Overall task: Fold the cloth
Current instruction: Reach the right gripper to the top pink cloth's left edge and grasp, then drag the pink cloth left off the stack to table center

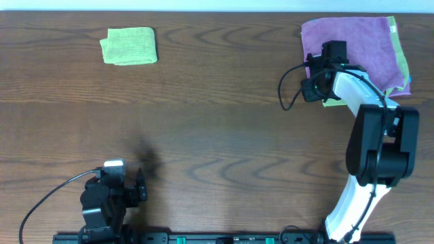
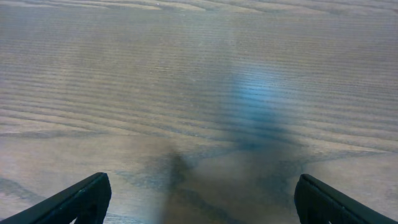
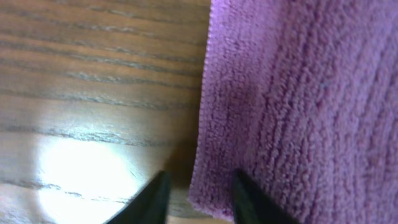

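On the wooden table (image 1: 217, 129), a folded green cloth (image 1: 129, 46) lies at the far left. Nearer the front left, the left gripper (image 2: 202, 186) hangs over bare wood with its fingers spread wide, holding nothing. At the far right, the purple cloth (image 1: 349, 44) lies on top of a stack of other cloths. The right gripper (image 3: 202, 199) straddles its left edge, fingers narrowly apart and not clamped.

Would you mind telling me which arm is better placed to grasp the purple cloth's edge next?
Right. The right gripper is open at the left edge of the purple cloth, fingers either side of the hem; the left gripper hangs open over bare table, far from it.
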`<act>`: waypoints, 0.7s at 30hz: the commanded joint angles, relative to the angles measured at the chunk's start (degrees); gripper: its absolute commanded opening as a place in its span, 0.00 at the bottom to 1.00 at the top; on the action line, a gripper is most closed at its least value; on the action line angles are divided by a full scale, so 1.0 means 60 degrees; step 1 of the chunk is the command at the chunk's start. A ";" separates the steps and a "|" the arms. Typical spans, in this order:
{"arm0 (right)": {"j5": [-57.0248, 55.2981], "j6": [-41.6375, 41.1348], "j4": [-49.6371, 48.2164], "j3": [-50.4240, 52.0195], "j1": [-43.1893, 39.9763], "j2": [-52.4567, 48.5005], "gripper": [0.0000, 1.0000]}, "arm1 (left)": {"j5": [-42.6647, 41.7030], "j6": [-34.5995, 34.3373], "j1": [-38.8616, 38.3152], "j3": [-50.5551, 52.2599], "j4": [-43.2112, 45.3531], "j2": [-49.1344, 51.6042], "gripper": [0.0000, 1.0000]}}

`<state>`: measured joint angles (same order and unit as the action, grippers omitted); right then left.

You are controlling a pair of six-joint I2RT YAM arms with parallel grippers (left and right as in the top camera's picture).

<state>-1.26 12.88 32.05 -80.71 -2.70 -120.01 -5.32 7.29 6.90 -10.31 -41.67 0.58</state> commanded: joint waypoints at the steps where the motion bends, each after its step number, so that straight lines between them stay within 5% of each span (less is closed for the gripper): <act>1: -0.0120 0.0011 0.0011 -0.0171 0.0055 -0.0204 0.16 | 0.0146 -0.0113 -0.0047 0.0138 -0.0087 -0.0055 0.95; 3: -0.0117 0.0011 0.0018 -0.0171 0.0073 -0.0204 0.01 | 0.0146 -0.0113 -0.0047 0.0138 -0.0087 -0.0055 0.95; 21: 0.0000 0.0004 0.0743 -0.0175 0.2073 0.0776 0.01 | 0.0146 -0.0113 -0.0047 0.0142 -0.0087 -0.0055 0.95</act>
<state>-2.31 12.82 35.57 -80.75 7.84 -117.10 -5.32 7.29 6.90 -10.31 -41.67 0.58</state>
